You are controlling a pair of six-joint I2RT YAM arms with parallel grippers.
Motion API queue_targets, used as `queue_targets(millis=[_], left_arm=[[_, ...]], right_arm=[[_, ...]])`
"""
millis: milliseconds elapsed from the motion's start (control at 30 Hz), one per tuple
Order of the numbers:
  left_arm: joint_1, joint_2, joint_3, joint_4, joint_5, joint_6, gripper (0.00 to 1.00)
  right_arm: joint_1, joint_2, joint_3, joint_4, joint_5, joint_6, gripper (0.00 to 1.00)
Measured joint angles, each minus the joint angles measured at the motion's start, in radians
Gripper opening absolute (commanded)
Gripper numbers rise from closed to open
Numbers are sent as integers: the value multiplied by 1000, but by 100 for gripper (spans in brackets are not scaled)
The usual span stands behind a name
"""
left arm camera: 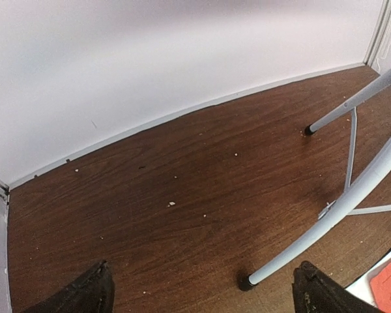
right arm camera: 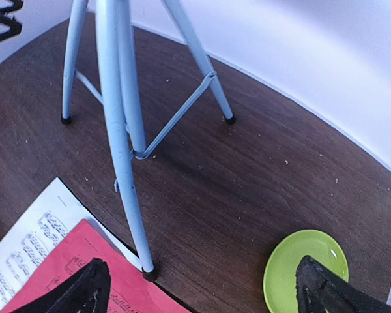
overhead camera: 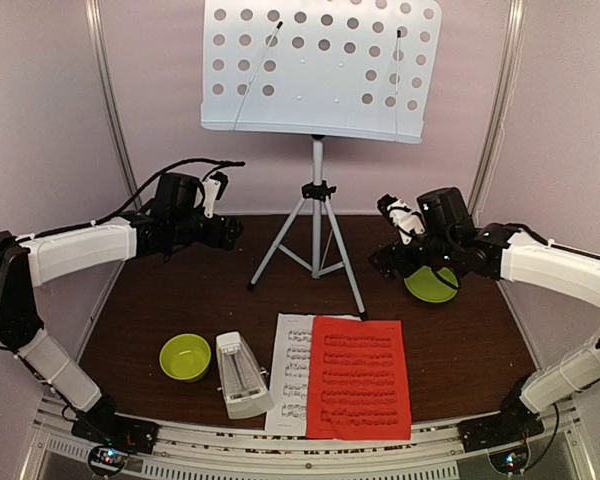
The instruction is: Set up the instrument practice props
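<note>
Plainly, left gripper (left arm camera: 202,277) and right gripper (right arm camera: 201,274) gape wide (both empty).

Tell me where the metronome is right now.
In the top view, the metronome sits near the front edge, left of centre, between the green bowl on its left and the white sheet on its right.

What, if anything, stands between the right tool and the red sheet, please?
The music stand's nearest tripod leg plants its foot at the red sheet's far edge, close to the right tool's path; nothing else intervenes.
</note>
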Motion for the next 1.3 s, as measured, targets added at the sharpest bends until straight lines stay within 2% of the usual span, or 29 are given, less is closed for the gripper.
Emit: queue_targets(millis=[267,433,633,933,1067,1300], left_arm=[[-20,-116,-25,-84,111,-76,98],[-137,-177,-25,-161,134,-68,98],[-299,-163,-17,-271,157,-26,98],[-485,48,160,-431,177,58,96],[-505,154,236,-492,230,89,95],[-534,315,359,-572,227,124,91]], right_arm=[[-95,-233,-134,-47,2,188,100],[-161,-276,-192,-135,-103,290,100],[-187,-317,-296,-258,-253,390,100],[-197,-448,-508,-274,-466,565,98],[-199,-428,-584,-247,-517,637,95],[-200,-353,-674,-102,-586,749,91]])
